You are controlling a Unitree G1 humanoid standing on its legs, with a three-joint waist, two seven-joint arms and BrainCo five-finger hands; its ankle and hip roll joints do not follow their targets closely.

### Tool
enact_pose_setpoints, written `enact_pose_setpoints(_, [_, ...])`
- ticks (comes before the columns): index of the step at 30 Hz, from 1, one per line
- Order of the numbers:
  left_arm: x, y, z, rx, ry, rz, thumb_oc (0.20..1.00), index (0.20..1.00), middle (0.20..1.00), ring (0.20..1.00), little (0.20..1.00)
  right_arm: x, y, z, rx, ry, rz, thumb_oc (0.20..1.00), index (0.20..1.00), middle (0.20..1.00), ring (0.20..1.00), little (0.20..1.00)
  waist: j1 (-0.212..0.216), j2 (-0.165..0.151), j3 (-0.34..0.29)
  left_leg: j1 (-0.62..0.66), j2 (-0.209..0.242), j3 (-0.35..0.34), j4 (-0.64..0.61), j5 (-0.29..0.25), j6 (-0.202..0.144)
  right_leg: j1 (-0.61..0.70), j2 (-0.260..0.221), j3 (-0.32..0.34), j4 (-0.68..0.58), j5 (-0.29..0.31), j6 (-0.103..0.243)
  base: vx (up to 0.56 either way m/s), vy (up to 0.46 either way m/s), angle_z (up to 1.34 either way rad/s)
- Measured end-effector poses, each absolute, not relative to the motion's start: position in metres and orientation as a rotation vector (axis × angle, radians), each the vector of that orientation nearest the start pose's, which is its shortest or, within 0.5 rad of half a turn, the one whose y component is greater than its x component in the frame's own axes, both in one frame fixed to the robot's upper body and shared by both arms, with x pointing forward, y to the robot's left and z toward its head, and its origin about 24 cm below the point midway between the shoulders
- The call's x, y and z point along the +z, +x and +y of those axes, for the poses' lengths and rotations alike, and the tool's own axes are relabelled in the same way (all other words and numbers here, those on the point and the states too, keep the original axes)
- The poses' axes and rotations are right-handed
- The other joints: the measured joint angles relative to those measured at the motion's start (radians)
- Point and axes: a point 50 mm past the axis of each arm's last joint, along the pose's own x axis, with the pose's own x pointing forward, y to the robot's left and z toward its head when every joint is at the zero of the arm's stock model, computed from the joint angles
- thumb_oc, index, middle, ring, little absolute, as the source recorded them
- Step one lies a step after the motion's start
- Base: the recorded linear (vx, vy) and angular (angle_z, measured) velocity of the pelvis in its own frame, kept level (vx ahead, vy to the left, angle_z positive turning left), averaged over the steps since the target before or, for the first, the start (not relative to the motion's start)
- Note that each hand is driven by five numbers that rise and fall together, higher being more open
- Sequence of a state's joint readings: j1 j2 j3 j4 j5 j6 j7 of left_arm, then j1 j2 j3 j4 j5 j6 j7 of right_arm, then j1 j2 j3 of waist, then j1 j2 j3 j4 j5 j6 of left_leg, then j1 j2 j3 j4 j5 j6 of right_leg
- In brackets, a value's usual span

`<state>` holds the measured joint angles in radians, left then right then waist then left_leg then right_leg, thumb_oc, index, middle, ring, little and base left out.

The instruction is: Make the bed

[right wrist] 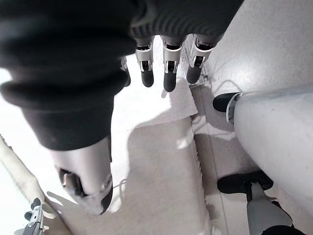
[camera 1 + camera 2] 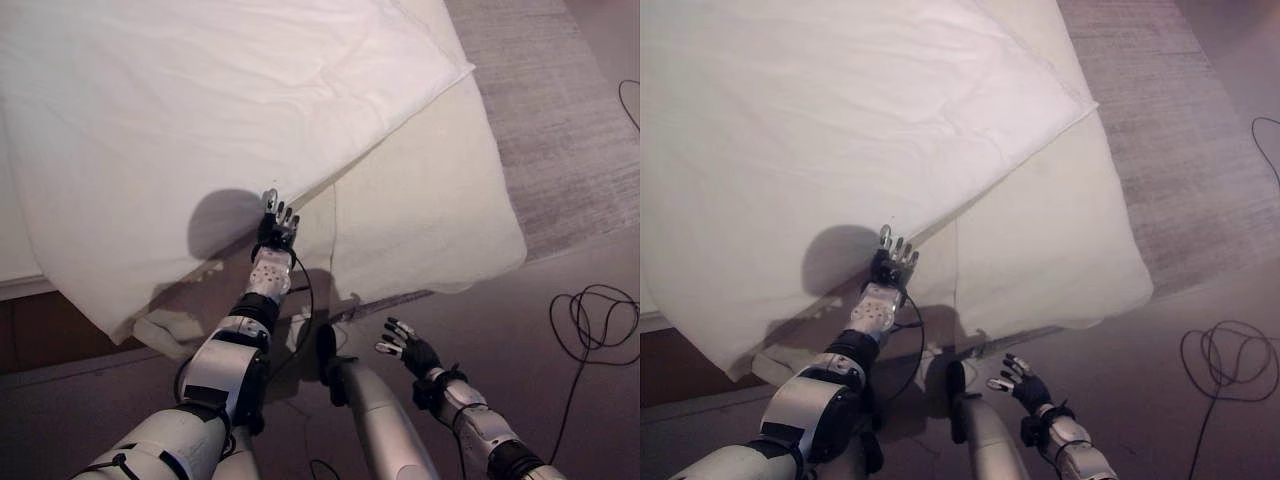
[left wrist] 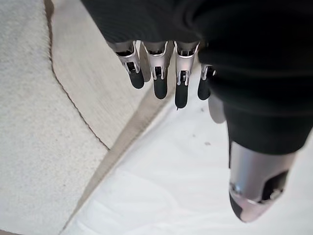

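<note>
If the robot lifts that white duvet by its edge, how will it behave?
The white duvet will probably flop and drape, since it lies creased and hangs over the bed's side. Its puffy look suggests it is light for its bulk. The open left hand would likely need to pinch the edge.

This is a bedroom. A bed takes up the upper left and middle of the frame, with a white duvet (image 2: pixel 200 110) lying crooked across a cream sheet (image 2: pixel 420 210) that hangs over the mattress edge toward the floor. A grey carpet (image 2: pixel 560 110) lies along the bed's right side in the upper right, and at the lower left a brown wooden bed base (image 2: pixel 40 335) shows under the duvet's overhang.
</note>
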<state>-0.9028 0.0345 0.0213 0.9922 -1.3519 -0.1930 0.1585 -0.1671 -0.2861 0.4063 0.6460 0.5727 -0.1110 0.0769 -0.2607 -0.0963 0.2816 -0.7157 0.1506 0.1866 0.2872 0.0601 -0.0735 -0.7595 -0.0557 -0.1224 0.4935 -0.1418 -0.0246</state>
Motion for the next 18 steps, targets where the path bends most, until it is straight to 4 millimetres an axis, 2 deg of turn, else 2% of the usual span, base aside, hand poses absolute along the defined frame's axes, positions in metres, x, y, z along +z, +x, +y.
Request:
enact_pose_setpoints(3, [0.091,0.386,0.104,0.159,-1.275,0.119,1.0,1.0,1.0,1.0,1.0,-0.059,0.246,-0.155,0.211,0.147,0.463,1.0,1.0,1.0,1.0,1.0,0.002,0.0,0.0,-0.003,0.0,0.0,0.0,0.0,0.0,-0.003,-0.001,0.0,0.0,0.0,0.0,0.0,0.0,0.0])
enact_pose_setpoints(6, [0.079,0.38,0.095,0.173,-1.268,0.166,1.0,1.0,1.0,1.0,1.0,-0.058,0.247,-0.153,0.206,0.156,0.457,1.0,1.0,1.0,1.0,1.0,0.006,0.001,0.001,-0.006,-0.002,-0.001,0.0,0.0,0.001,-0.005,-0.002,-0.001,0.0,0.0,0.0,0.0,0.0,0.0])
enact_pose_setpoints(9, [0.071,0.377,0.096,0.22,-1.29,0.2,1.0,1.0,1.0,1.0,1.0,-0.058,0.247,-0.153,0.196,0.153,0.457,1.0,1.0,1.0,1.0,1.0,0.007,0.003,0.002,-0.006,-0.003,-0.001,0.0,0.0,0.001,-0.005,-0.002,-0.002,0.001,0.0,0.0,0.0,0.0,0.0])
enact_pose_setpoints(18, [0.071,0.376,0.099,0.295,-1.302,0.208,1.0,1.0,1.0,1.0,1.0,-0.056,0.249,-0.154,0.193,0.147,0.443,1.0,1.0,1.0,1.0,1.0,0.015,0.02,0.018,-0.003,-0.003,-0.001,0.0,0.001,0.002,-0.005,-0.004,-0.002,0.006,0.0,0.0,0.0,0.0,0.0])
